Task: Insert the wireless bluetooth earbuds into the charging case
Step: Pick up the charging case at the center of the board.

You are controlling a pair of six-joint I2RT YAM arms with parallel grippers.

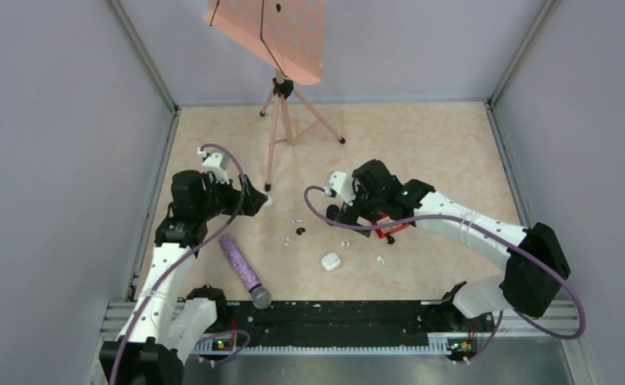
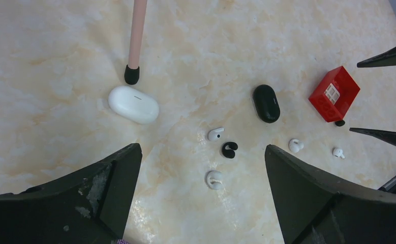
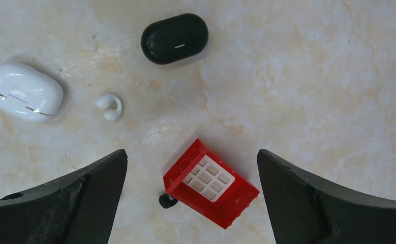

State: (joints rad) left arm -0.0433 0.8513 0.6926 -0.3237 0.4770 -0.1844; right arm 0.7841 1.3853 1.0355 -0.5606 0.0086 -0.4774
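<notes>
Both grippers wide open, nothing held.
Top view: left gripper (image 1: 257,200) and right gripper (image 1: 345,215) hover over the desk (image 1: 421,144), with the charging case (image 1: 330,260) lying apart from both. Left wrist: earbuds (image 2: 215,134) lie loose beyond the spread fingers. Right wrist: the case lies far left, untouched.

Materials and finishes, placed from the red block (image 3: 211,184).

Red block: shiny moulded plastic.
Surface (image 2: 58,40): smooth, marble-patterned beige with a faint sheen.
Charging case (image 3: 24,91), to the block's left in the right wrist view: glossy white plastic with a thin gilt seam.
Black case (image 3: 174,38), above the block: glossy dark plastic.
White earbuds (image 2: 215,134): glossy plastic.
Fingers (image 2: 99,198) of the left claw (image 2: 202,148): matt black, scuffed grey.
</notes>
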